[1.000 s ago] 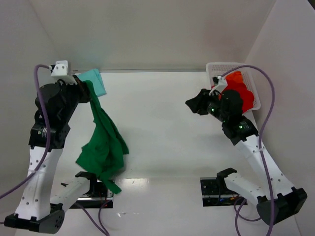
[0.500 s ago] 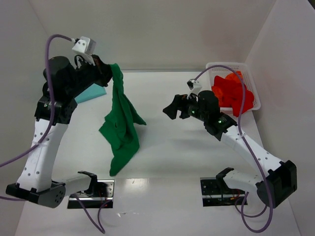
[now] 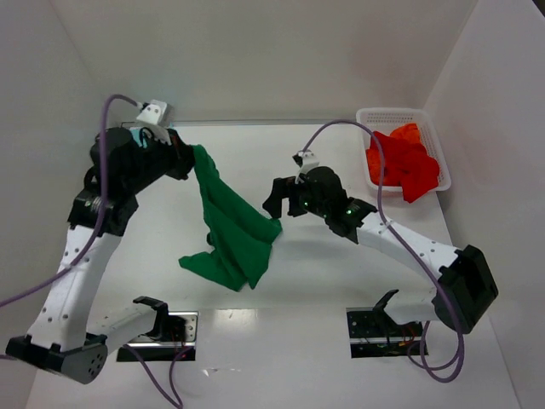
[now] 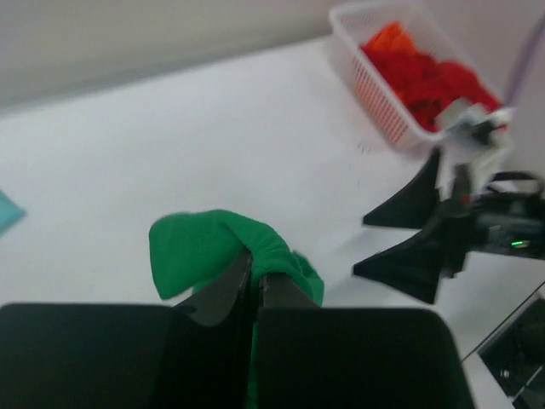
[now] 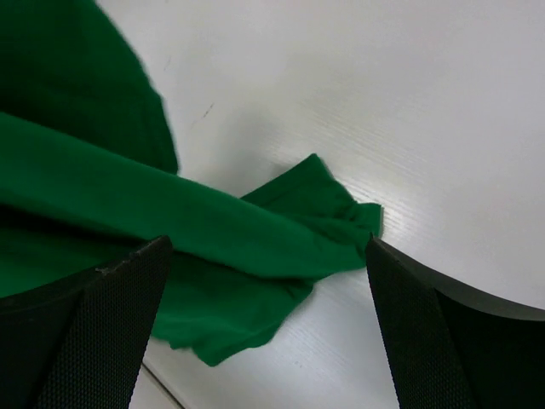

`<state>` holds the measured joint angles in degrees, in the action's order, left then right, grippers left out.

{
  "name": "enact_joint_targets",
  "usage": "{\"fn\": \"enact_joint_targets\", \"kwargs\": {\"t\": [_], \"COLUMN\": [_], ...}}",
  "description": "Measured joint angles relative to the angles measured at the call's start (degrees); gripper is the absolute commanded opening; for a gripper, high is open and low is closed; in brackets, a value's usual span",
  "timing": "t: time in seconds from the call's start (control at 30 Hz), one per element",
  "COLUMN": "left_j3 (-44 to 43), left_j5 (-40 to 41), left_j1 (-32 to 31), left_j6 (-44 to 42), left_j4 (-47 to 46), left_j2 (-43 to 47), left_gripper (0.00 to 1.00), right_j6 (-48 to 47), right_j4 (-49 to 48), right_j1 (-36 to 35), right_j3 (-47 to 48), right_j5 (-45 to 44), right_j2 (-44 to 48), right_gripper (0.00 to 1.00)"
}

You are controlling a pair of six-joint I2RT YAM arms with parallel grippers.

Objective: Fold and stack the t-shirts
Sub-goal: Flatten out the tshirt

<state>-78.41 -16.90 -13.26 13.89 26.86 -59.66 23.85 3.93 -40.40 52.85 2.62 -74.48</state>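
Top external: green t-shirt (image 3: 232,228) slants nearward-right from left hand (image 3: 192,158).

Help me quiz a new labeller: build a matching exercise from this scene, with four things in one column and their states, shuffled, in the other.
Things:
1. green shirt
2. red shirts
3. left gripper
4. right gripper

States:
A. open
B. in the basket
C. shut on cloth
D. hanging from a gripper

Pairs: 1-D, 2-B, 3-C, 4-A
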Motion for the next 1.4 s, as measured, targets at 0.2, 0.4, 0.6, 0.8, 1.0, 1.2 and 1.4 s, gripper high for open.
{"fn": "enact_joint_targets", "kwargs": {"t": [0.2,0.4,0.6,0.8,1.0,1.2,1.4], "left_j3": [3.78,2.51,2.11,0.12,0.02,0.02,0.02], "left_j5": [0.09,0.46,3.23,5.56,6.53,6.80,6.96], "left_j1": [0.00,0.00,0.00,0.00,0.00,0.00,0.00], "left_j6": [0.04,1.96,3.95,4.11,4.11,4.08,4.07], "left_j4": [0.64,-1.68,-3.21,-3.36,-4.17,-4.27,-4.23], "left_j2": [-3.42,-7.65,-11.93,-13.72,-13.72,-13.72,-13.69], "left_gripper": [0.00,0.00,0.00,0.00,0.00,0.00,0.00], "right_j6": [1.55,3.71,5.05,7.14,10.41,11.41,11.98], "right_j4": [-0.24,1.12,4.58,10.75,12.20,14.73,17.44], "right_j1": [-0.35,-7.43,-17.58,-23.66,-25.29,-30.20,-31.74], "right_j3": [-8.97,-10.15,-9.55,-7.18,-4.99,2.62,5.93], "right_j5": [-2.07,-4.88,-7.97,-8.22,-6.65,-8.46,-12.05], "right_j2": [13.04,17.72,8.17,1.57,-3.66,-16.93,-21.48], "right_gripper": [1.00,0.99,0.95,0.95,0.92,0.92,0.88]}}
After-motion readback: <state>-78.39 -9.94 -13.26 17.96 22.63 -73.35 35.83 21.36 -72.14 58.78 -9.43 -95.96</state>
